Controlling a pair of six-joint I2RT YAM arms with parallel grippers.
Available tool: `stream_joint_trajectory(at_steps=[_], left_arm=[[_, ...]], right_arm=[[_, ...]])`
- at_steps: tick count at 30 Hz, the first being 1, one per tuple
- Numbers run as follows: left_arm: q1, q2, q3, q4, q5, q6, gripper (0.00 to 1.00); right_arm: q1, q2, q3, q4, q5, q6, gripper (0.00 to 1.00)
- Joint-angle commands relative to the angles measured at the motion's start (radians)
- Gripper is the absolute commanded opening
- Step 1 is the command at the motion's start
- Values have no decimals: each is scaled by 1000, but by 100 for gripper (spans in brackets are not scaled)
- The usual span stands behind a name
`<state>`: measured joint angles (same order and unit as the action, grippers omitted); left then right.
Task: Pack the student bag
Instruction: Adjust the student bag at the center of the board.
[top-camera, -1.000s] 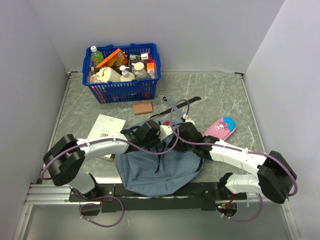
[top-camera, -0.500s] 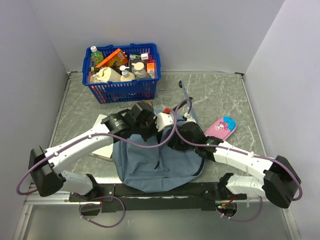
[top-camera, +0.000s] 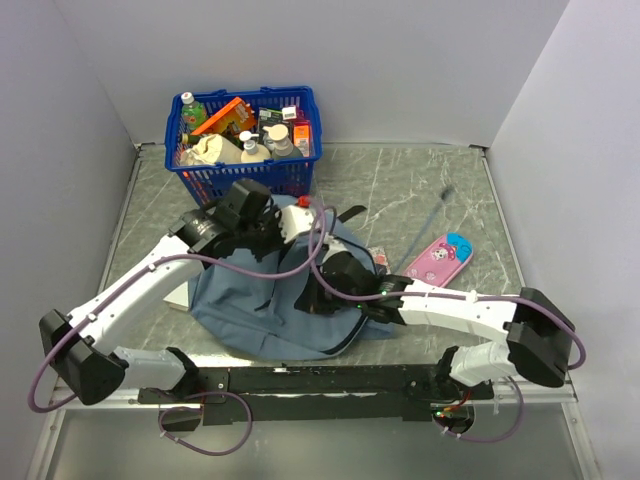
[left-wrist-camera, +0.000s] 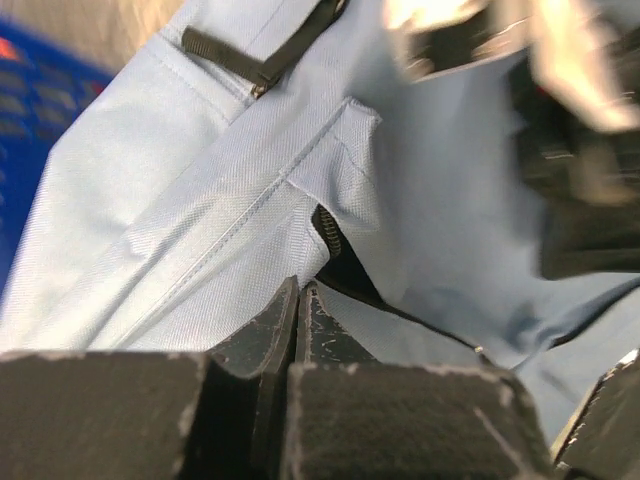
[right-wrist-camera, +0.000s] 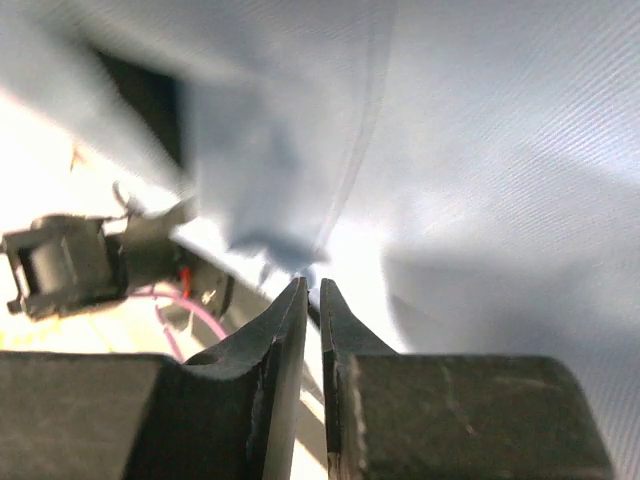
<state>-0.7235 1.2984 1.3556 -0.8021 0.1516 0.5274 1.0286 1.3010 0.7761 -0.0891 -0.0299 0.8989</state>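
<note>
Top external view: I see the student bag (top-camera: 250, 315) held up between my grippers over the grey marbled table (top-camera: 450, 190), left of centre, its far edge just in front of the blue basket (top-camera: 246, 183).
Left gripper: my left gripper (top-camera: 292, 224) sits at the bag's far edge, with its arm stretched diagonally across the left side of the table.
Left fingers: on the left wrist camera the fingertips (left-wrist-camera: 283, 312) are pressed together, pinching the grey-blue fabric right beside the end of a dark zipper (left-wrist-camera: 327, 232).
Right gripper: my right gripper (top-camera: 312, 293) holds the middle of the bag, forearm lying low across the bag's right side.
Right fingers: on the right wrist camera they (right-wrist-camera: 290, 320) are nearly together, nipping a fold of bag fabric; that picture is blurred.
Basket: packed with bottles and boxes, at the far left against the wall.
Pencil case: a pink pencil case (top-camera: 441, 257) lies right of the bag, apart from it.
Strap: a black strap end (top-camera: 351, 213) pokes out at the bag's far right corner.
</note>
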Motion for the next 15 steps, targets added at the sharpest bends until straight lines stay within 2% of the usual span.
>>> stream_joint_trajectory(at_steps=[1, 2, 5, 7, 11, 12, 14, 15], left_arm=[[35, -41, -136, 109, 14, 80, 4], [36, -39, -153, 115, 14, 76, 13], [53, -40, -203, 173, 20, 19, 32], [59, -48, -214, 211, 22, -52, 33], [62, -99, -260, 328, -53, -243, 36], [59, -108, -291, 346, -64, -304, 38], [55, -136, -343, 365, -85, -372, 47], [18, -145, -367, 371, -111, -383, 48]], right_arm=[[30, 41, 57, 68, -28, 43, 18], [31, 43, 58, 69, -30, 47, 18], [33, 34, 58, 46, -5, 48, 18], [30, 2, 43, 13, 25, 51, 18], [2, -80, 0, -26, 91, 46, 36], [-4, -109, -14, -35, 113, 48, 36], [-33, -130, -35, -41, 113, 47, 37], [-42, -152, -46, -40, 114, 51, 38]])
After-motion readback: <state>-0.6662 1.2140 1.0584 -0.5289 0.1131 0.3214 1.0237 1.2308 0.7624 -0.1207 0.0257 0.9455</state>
